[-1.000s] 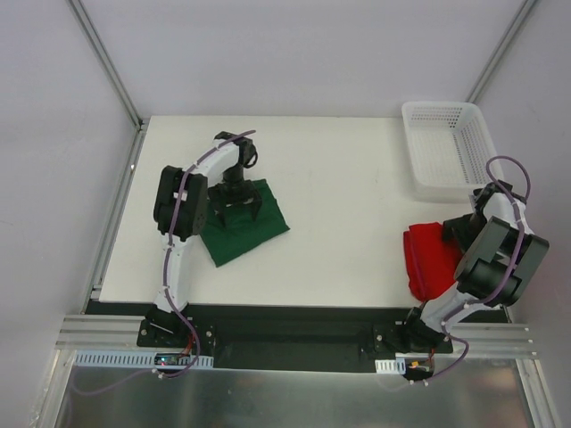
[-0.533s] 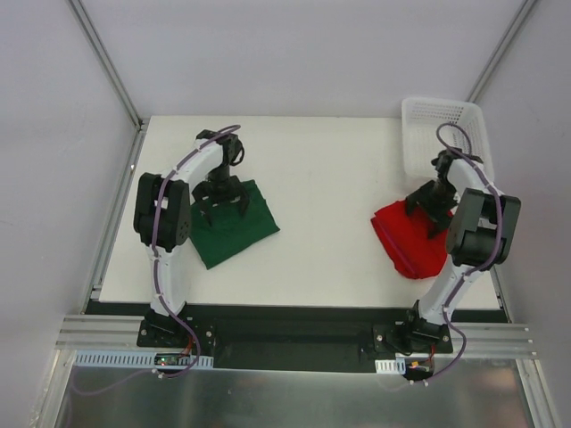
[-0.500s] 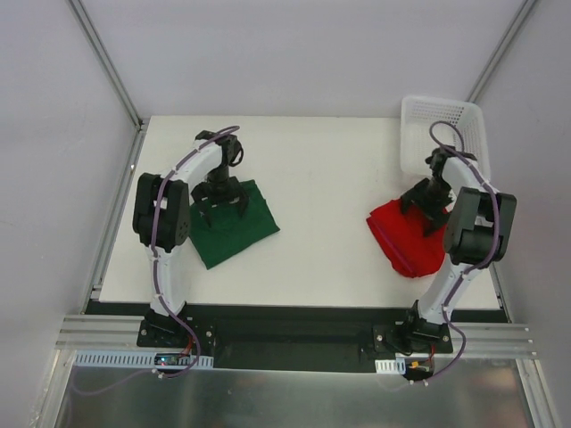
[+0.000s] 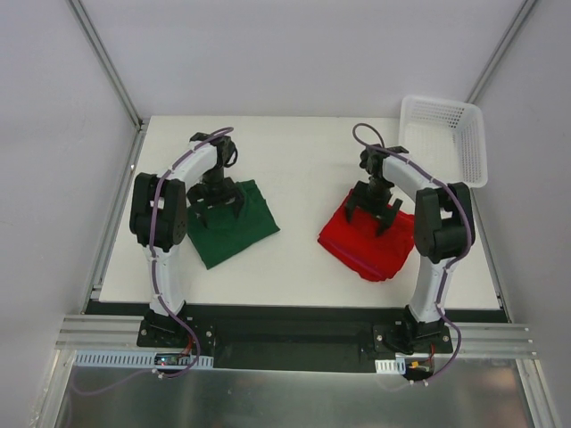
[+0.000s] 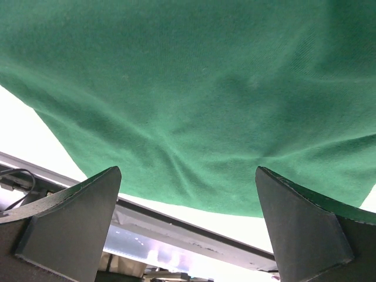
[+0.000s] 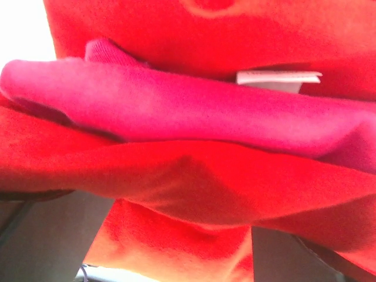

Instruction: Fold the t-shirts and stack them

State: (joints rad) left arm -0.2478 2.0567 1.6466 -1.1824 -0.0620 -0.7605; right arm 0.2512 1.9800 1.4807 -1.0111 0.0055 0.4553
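A folded green t-shirt (image 4: 234,223) lies on the left of the white table (image 4: 303,160). My left gripper (image 4: 219,200) rests on its far edge, open. In the left wrist view the green cloth (image 5: 194,100) fills the frame above the widely spread fingers (image 5: 64,217). A folded red t-shirt (image 4: 370,242) lies right of centre, with my right gripper (image 4: 373,212) on its far edge. In the right wrist view red cloth (image 6: 194,182) is bunched between the spread fingers (image 6: 47,235), and a white label (image 6: 279,76) shows near the collar.
A white plastic basket (image 4: 443,134) stands at the table's back right corner. Metal frame rails (image 4: 107,62) run along the back left and back right. The table's near edge borders a black base rail (image 4: 285,325).
The right gripper has swept left from the table's right edge to right of centre, and the red t-shirt has slid along with it. The left gripper has shifted slightly left on the green shirt.
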